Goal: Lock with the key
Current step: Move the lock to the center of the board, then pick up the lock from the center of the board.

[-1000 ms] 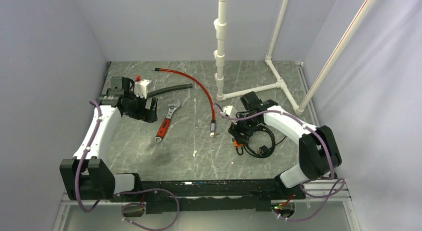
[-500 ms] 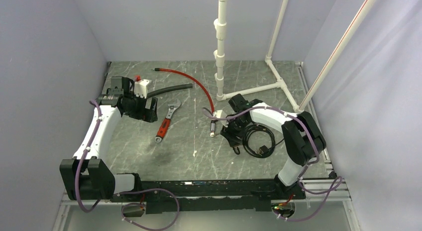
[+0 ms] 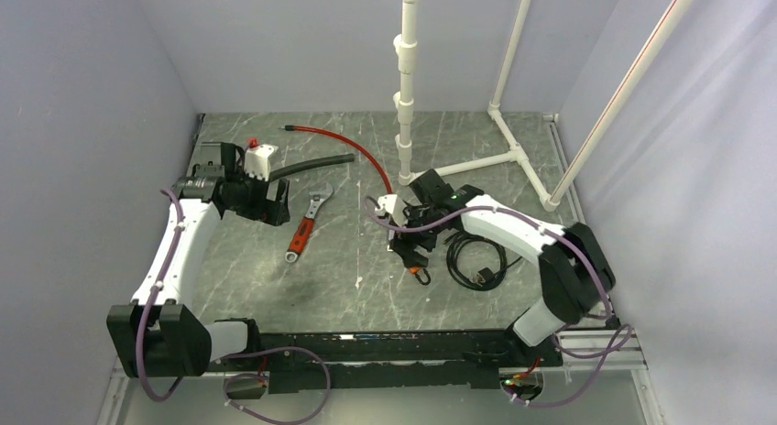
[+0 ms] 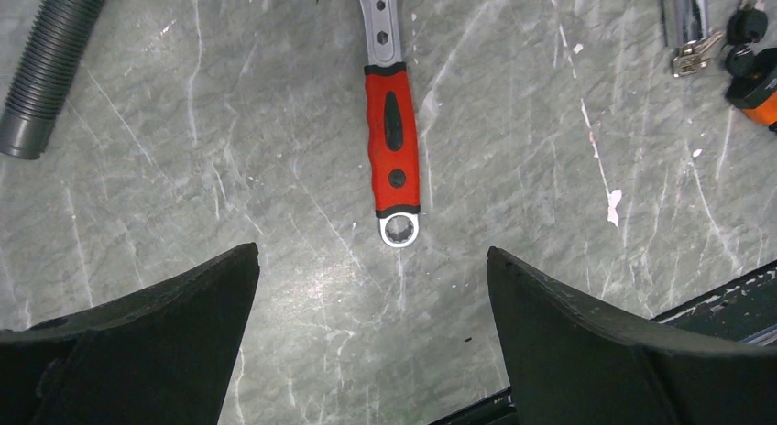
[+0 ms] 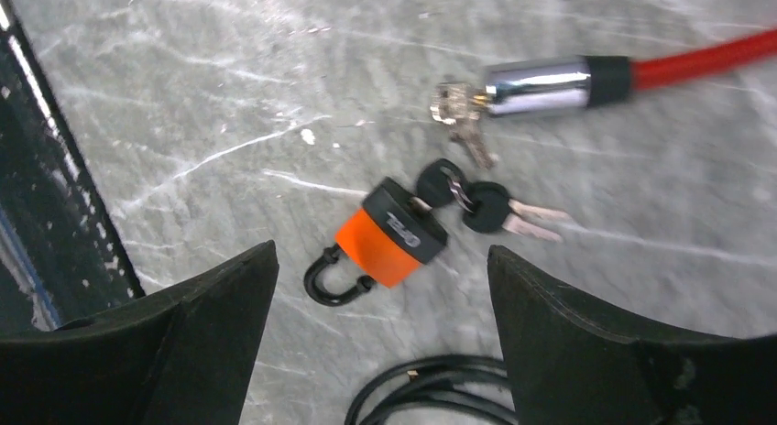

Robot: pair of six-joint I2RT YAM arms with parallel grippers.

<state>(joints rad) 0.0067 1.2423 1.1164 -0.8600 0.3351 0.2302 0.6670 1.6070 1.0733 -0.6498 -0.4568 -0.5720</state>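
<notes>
Key (image 5: 442,182) with a black head sits in the orange padlock's (image 5: 389,242) dark end, a second key (image 5: 486,208) just beside it. Right gripper (image 5: 380,256) hovers released and empty above the padlock; left gripper (image 4: 371,253) gapes well away from it. Closing now would catch only air.

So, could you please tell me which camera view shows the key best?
The right wrist view: the key shows close up in the orange padlock. The left wrist view clips it at its corner; the top view shows it too small.
</notes>
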